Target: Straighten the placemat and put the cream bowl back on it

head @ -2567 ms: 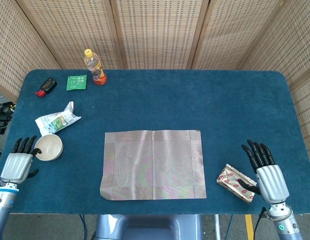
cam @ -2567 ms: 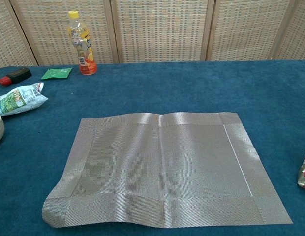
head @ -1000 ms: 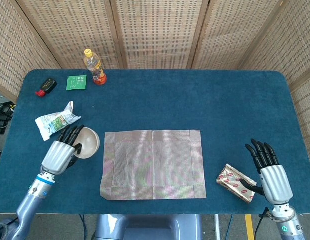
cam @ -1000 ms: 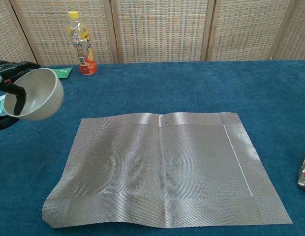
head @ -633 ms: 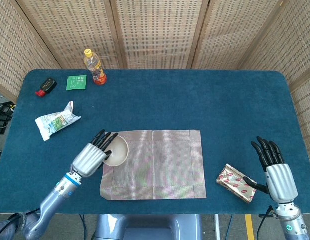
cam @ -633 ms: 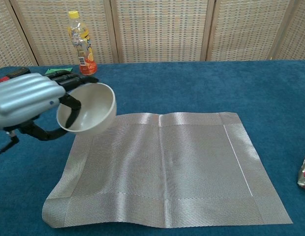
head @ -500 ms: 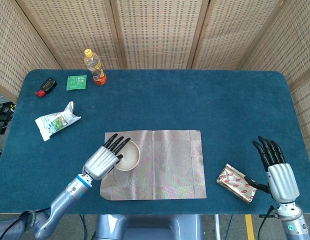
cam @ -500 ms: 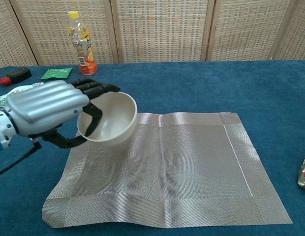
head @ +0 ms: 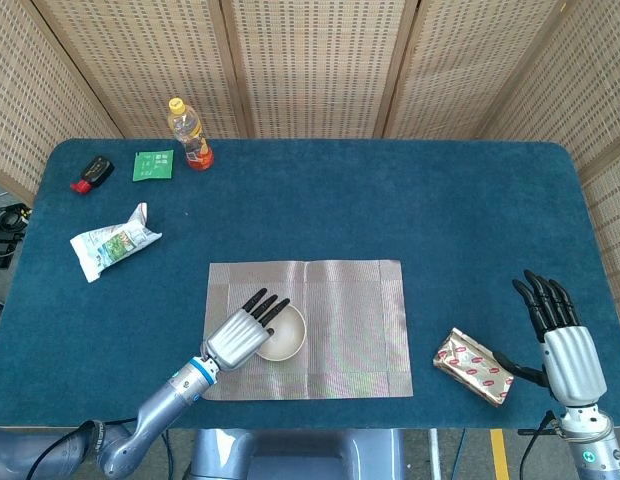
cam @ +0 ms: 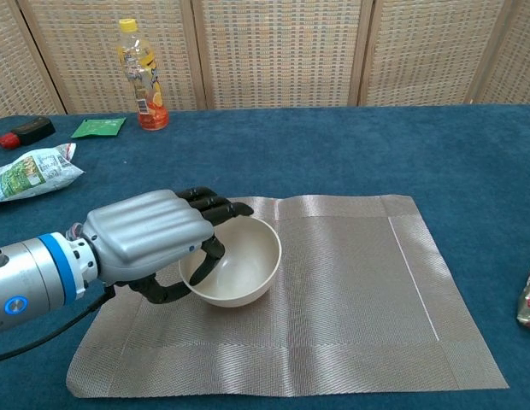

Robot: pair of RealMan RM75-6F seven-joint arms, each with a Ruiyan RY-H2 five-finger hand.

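Cream bowl [cam: 239, 265] on the placemat [cam: 350, 282], its left rim pinched by the left hand [cam: 150, 235].

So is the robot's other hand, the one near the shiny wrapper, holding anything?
No, the right hand hangs with its fingers spread and nothing in it, beside the wrapped packet.

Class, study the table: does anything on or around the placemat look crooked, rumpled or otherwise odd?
The placemat lies nearly square but not quite flat: its near left corner looks slightly lifted. The left hand holds the cream bowl left of the mat's centre. Nothing is spilled.
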